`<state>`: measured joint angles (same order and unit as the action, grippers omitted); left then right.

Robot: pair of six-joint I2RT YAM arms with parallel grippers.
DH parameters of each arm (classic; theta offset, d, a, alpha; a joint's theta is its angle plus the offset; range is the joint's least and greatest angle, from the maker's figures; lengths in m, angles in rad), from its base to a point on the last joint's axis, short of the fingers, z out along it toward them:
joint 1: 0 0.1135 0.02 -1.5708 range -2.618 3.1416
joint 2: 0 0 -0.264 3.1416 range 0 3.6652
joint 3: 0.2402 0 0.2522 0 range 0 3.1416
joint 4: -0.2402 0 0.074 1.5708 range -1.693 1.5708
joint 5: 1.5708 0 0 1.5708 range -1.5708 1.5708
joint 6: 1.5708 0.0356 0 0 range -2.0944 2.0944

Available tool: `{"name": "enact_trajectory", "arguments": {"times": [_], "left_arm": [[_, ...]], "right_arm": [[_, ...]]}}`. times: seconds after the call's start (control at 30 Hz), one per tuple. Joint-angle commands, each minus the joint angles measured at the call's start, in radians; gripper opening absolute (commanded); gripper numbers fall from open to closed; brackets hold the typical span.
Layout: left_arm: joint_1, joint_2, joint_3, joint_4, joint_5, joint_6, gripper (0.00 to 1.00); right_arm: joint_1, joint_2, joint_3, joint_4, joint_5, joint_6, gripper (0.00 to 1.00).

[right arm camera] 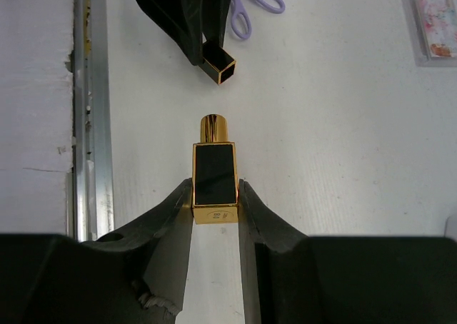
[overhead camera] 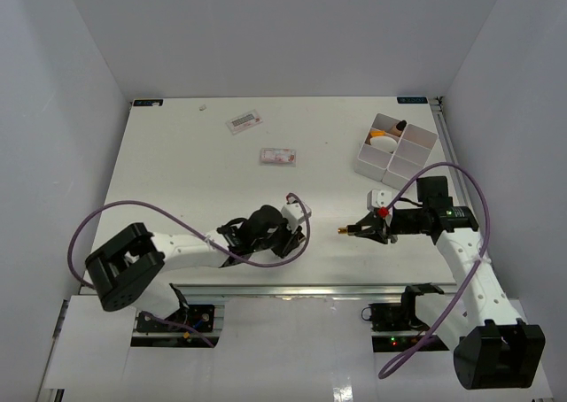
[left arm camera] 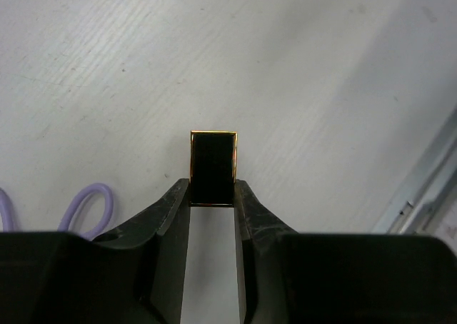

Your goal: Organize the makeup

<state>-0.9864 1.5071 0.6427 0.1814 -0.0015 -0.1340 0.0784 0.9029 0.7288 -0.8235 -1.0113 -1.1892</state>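
My right gripper (right arm camera: 214,198) is shut on the black-and-gold base of a lipstick tube (right arm camera: 214,173), whose bare gold inner stem points away from me. In the top view that gripper (overhead camera: 361,229) holds the lipstick (overhead camera: 344,230) level above the table, pointing left. Facing it, my left gripper (left arm camera: 213,193) is shut on the hollow black lipstick cap (left arm camera: 213,163) with gold edges. In the right wrist view the cap (right arm camera: 218,61) hangs a short way beyond the stem, its open end toward it. In the top view the left gripper (overhead camera: 295,234) sits left of the lipstick.
The white multi-compartment tray (overhead camera: 372,161) stands at the back right with some makeup inside. Two flat clear packets (overhead camera: 244,120) (overhead camera: 278,157) lie on the far table. An aluminium rail (right arm camera: 89,110) runs along the near edge. A purple cable (left arm camera: 89,206) loops by the left wrist.
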Motion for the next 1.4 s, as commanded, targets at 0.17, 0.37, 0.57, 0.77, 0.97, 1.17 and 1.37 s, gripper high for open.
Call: {"name": "enact_trajectory", "arguments": {"times": [0.17,0.37,0.57,0.77,0.97,1.17,1.37], "left_arm": [[0.005,-0.236,-0.139,0.237,0.376,0.159,0.16],[0.005,-0.184,-0.079,0.234,0.488,0.159,0.15],[0.005,-0.18,-0.031,0.193,0.524,0.182,0.16],[0.005,-0.182,-0.013,0.193,0.523,0.189,0.15],[0.004,-0.158,0.022,0.193,0.536,0.188,0.15],[0.004,-0.151,0.044,0.2,0.556,0.179,0.16],[0.003,-0.154,0.048,0.199,0.571,0.173,0.16]], "right_arm": [[0.003,0.068,0.11,-0.208,-0.172,-0.105,0.08],[0.008,0.097,0.145,-0.307,-0.187,-0.216,0.08],[0.01,0.107,0.127,-0.369,-0.175,-0.318,0.08],[0.014,0.123,0.119,-0.417,-0.185,-0.379,0.08],[0.027,0.127,0.104,-0.391,-0.194,-0.362,0.08],[0.048,0.127,0.091,-0.336,-0.181,-0.317,0.08],[0.059,0.119,0.076,-0.27,-0.17,-0.268,0.08]]}}
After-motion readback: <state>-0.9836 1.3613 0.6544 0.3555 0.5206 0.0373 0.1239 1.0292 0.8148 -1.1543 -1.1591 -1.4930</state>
